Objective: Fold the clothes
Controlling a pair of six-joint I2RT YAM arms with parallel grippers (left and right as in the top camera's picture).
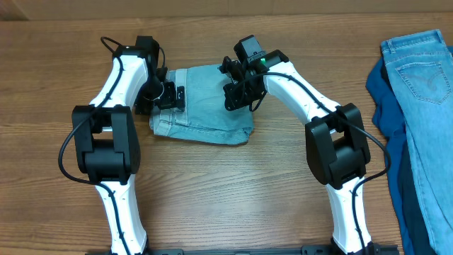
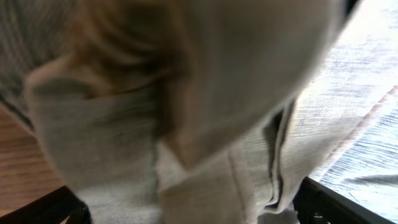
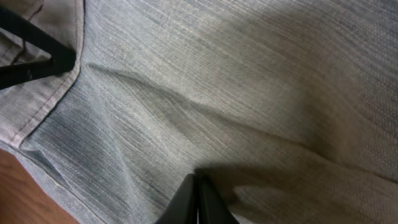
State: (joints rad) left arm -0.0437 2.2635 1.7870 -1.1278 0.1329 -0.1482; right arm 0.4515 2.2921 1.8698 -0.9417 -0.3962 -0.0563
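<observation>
Denim on the wooden desk, and both arms are down on it; left claw sits at the left edge of the pale, faded light-blue denim shorts, which lie folded into a compact block at the middle of the desk; up close from the left wrist, blurred cloth bunches right over the lens, dark fingers show at the bottom corners, jaws spread wide apart; right claw is planted on the shorts' upper right part; from its wrist view the fingertips meet in a dark wedge against the weave, jaws closed, though whether any cloth is pinched cannot be told; far right, a dark blue cloth lies under a brighter light-blue denim garment, well apart from the shorts.
</observation>
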